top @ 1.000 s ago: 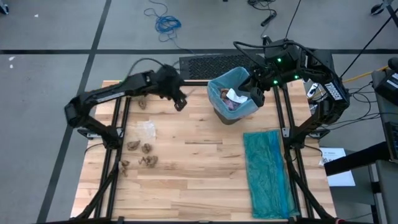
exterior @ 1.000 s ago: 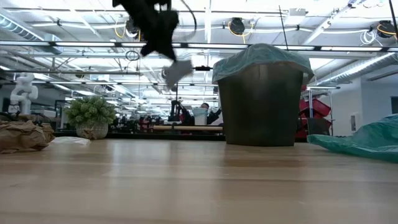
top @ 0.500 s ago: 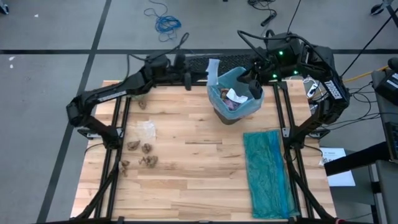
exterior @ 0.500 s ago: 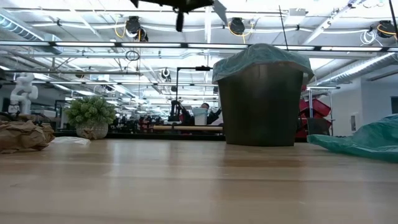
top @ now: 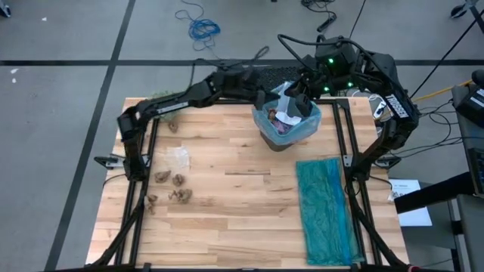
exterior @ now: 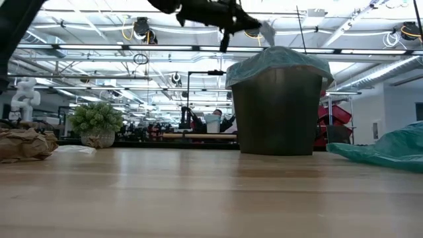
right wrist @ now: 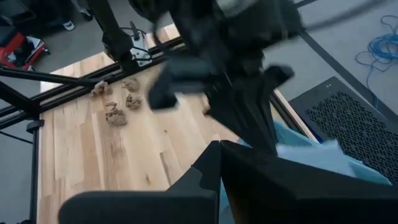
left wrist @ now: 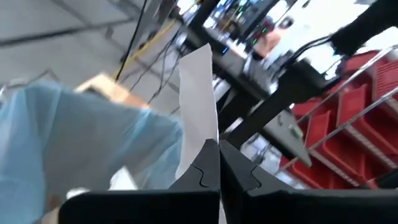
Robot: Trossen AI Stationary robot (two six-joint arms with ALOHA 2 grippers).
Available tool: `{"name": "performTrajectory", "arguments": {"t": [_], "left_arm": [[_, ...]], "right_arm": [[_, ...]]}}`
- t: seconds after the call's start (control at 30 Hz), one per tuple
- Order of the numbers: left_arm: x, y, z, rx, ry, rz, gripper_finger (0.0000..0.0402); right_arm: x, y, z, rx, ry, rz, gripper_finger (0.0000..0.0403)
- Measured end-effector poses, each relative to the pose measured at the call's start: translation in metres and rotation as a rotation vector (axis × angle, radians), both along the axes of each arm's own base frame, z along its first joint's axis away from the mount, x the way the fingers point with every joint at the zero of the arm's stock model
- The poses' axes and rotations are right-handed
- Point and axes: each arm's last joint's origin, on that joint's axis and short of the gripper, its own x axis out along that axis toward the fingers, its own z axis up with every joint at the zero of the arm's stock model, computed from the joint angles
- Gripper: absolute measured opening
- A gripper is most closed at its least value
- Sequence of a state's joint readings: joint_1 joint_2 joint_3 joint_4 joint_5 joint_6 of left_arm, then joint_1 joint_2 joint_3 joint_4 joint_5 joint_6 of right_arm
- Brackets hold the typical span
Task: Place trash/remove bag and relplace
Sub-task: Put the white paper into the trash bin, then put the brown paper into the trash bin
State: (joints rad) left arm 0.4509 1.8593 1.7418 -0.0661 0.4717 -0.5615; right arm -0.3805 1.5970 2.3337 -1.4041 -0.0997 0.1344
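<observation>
High view: the left pincer (top: 274,94) hangs over the bin (top: 285,121) near the bench's (top: 227,189) far edge.

Left wrist view: it pinches a white paper scrap (left wrist: 199,99) above the blue bag (left wrist: 81,137).

Right wrist view: the right pincer (right wrist: 219,149), pressed together, hovers close by.

The light paper could flutter outside the rim if released off-center.

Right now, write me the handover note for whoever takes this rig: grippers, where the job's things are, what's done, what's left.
Left gripper: shut on a white paper scrap, held over the bin.
Right gripper: at the bin's far rim, shut and empty above the light blue bag lining it.
Done: some trash already lies in the bin.
Left: drop this scrap; collect the brown wads and a white bit on the table's left side; then pull the liner and refit. A teal bag lies flat on the right.
</observation>
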Motion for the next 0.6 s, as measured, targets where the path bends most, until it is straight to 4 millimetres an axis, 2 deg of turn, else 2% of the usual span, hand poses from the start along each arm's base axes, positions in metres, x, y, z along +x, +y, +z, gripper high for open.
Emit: {"name": "performTrajectory", "arguments": {"t": [0.13,0.23,0.5,0.6], "left_arm": [[0.01,0.004,-0.027,-0.058,0.11,-0.008,0.0002],[0.012,0.004,-0.035,-0.061,0.148,-0.049,0.0019],[0.012,0.005,-0.034,-0.049,0.13,-0.074,0.0111],[0.005,0.008,-0.029,0.003,0.141,-0.108,0.0126]], "right_arm": [[0.0,0.0,0.0,0.009,-0.006,-0.006,0.0],[0.0,0.0,0.0,0.011,-0.006,-0.006,0.0],[0.0,0.0,0.0,0.011,-0.006,-0.004,0.0],[0.0,0.0,0.0,0.01,-0.005,-0.003,0.0]]}}
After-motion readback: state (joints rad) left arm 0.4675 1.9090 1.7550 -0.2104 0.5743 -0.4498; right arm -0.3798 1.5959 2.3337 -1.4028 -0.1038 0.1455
